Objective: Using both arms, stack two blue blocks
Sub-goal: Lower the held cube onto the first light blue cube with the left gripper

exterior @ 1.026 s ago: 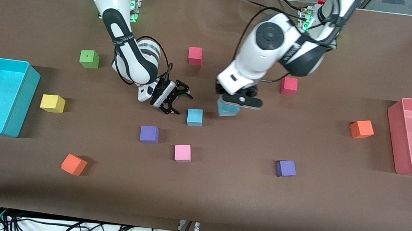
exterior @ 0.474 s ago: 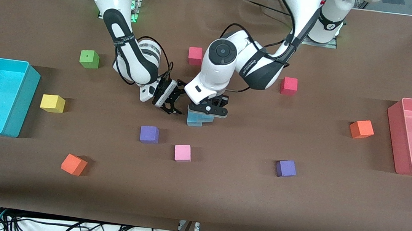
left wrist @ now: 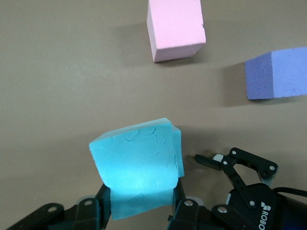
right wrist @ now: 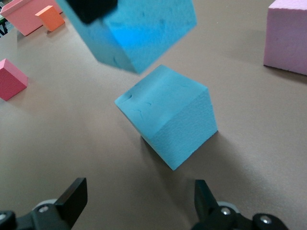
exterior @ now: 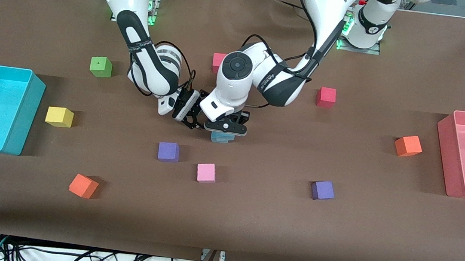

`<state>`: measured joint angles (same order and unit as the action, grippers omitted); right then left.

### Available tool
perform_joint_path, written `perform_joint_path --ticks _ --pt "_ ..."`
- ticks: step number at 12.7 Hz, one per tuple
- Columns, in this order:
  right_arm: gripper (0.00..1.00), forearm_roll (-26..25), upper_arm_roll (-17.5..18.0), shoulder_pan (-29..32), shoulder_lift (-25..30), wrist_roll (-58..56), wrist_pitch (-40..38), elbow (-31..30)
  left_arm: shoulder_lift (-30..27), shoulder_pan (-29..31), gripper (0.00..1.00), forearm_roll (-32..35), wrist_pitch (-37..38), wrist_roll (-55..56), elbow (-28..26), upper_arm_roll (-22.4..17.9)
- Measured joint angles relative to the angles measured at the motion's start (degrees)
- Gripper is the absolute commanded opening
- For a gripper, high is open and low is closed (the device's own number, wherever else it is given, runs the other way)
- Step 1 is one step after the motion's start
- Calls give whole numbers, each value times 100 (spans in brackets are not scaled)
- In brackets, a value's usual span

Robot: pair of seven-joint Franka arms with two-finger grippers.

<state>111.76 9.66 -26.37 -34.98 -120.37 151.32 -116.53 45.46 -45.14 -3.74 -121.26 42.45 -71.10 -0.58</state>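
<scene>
One blue block [left wrist: 136, 167] was held clenched in the left gripper [exterior: 225, 127], just above the second blue block [right wrist: 168, 120], which rested mid-table. The right gripper [exterior: 189, 113] waited beside them, released. Lowering and release were judged outstanding.

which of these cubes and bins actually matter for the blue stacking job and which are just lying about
In the job:
- held blue block, in the left claw, shut on it
- lower blue block on the table, under the held one
- right claw, open beside them

Lying about:
- pink cube
- two purple cubes
- teal bin
- pink bin
</scene>
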Motion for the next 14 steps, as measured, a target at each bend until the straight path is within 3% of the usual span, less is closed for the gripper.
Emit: perform_joint_path --ticks 6,7,8,9,14 --pt "99 0 -3 -1 0 -1 0 0 245 -156 0 0 -140 252 43 -9" --pt "99 0 -3 -1 -1 -1 0 0 259 -167 23 0 -153 262 46 -13" --pt "99 0 -3 -1 -2 -1 0 0 260 -174 86 0 -171 272 48 -22" --pt "99 0 -3 -1 -3 -1 0 0 260 -175 100 0 -185 278 50 -26" --pt "99 1 -8 -1 -2 -1 -1 4 272 -209 100 0 -214 289 52 -37"
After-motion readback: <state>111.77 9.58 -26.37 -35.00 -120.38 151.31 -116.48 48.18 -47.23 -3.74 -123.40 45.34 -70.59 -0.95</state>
